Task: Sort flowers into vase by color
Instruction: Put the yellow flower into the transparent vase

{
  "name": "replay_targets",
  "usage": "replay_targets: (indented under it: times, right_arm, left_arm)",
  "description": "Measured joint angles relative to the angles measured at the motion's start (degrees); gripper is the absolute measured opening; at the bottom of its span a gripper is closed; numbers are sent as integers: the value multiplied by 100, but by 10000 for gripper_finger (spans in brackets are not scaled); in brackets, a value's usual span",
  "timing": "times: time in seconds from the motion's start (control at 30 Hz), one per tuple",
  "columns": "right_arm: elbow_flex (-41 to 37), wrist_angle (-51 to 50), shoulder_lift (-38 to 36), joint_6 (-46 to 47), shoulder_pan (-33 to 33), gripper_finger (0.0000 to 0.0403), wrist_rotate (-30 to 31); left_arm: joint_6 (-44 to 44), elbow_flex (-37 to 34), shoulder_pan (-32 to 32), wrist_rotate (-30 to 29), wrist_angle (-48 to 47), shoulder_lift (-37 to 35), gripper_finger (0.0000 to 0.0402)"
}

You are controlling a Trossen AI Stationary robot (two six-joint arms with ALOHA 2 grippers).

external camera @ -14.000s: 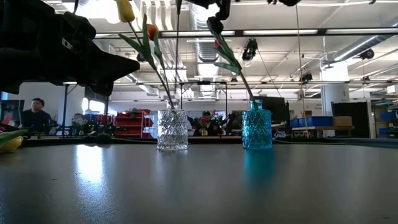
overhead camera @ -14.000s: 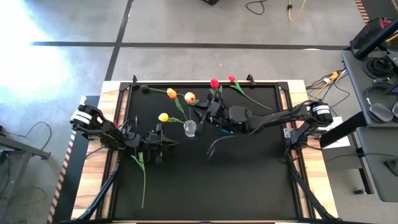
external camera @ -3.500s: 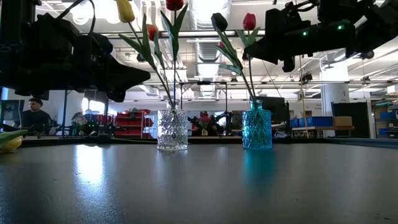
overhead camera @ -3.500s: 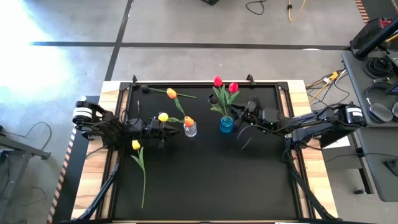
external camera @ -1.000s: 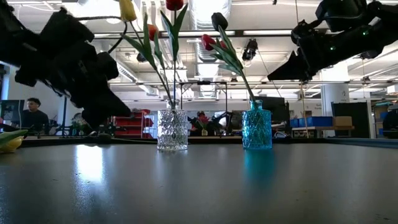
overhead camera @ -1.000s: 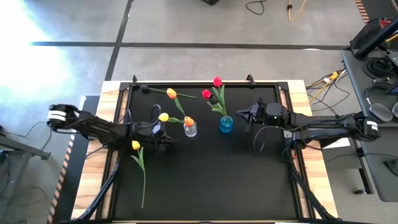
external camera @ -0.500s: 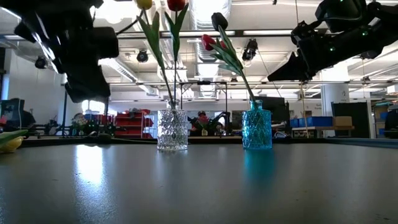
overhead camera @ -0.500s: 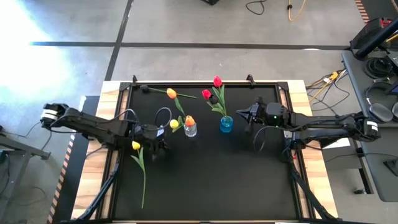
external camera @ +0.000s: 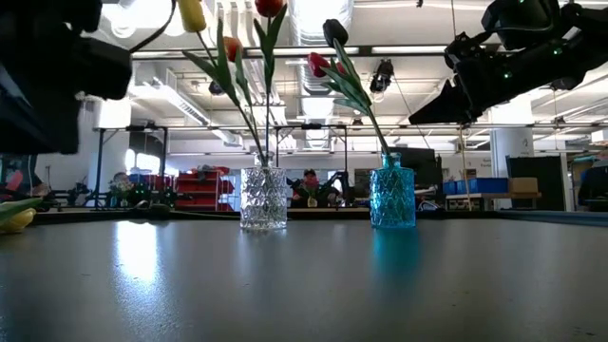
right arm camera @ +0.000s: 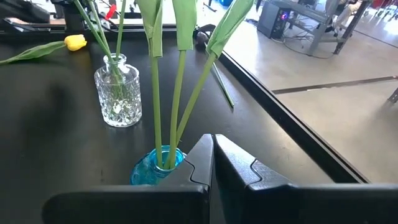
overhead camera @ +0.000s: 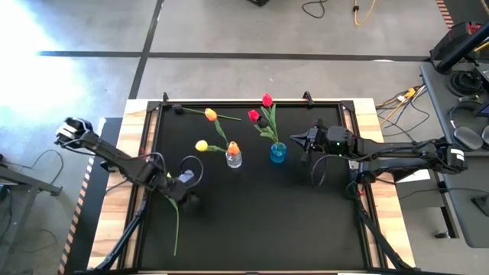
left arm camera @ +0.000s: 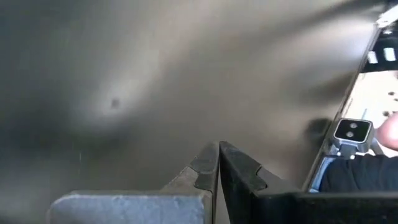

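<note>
Red tulips (overhead camera: pixel 265 100) stand in the blue vase (overhead camera: pixel 278 153), just in front of the right hand (overhead camera: pixel 299 139), whose fingers (right arm camera: pixel 211 158) are pressed together and empty. A yellow tulip (overhead camera: pixel 201 145) and an orange tulip (overhead camera: pixel 233 148) lean out of the clear glass vase (overhead camera: pixel 234 159), which is beyond the left hand (overhead camera: pixel 186 182), off toward the blue vase. That hand hangs low over the black worktop (overhead camera: pixel 260 214) with its fingers (left arm camera: pixel 214 163) pressed together on nothing. I'd say the sorting is well along: one black-headed tulip (overhead camera: pixel 211 115) lies loose at the far edge, and a long green stem (overhead camera: pixel 176 221) lies right by the left hand. Its head is yellow
</note>
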Motion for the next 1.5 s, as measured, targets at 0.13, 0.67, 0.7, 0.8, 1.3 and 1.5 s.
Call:
replay_targets:
  times: [0.13, 0.67, 0.7, 0.8, 1.3, 1.5]
  right_arm:
    - [0, -2, 0, 0, 0, 9, 0]
    - [-9, 2, 0, 62, -28, 9, -437]
    - [-9, 0, 2, 63, -39, 9, -426]
    - [-9, 4, 2, 58, -76, 9, -410]
    - [-96, 35, 2, -2, -237, 9, -394]
    - [-127, 37, 4, -2, -302, 9, -393]
  left_arm:
    - [-649, 633, -320, -4, -1036, 152, 0]
    - [-1512, 941, -801, 125, -1745, 277, 0]
    - [-1631, 835, -801, 257, -1637, 267, 0]
    - [-2354, 640, -801, 622, -1657, 295, 0]
    - [-4523, 496, -814, 1073, -2034, 795, 111]
    - [-4577, 494, -812, 797, -2058, 1011, 127]
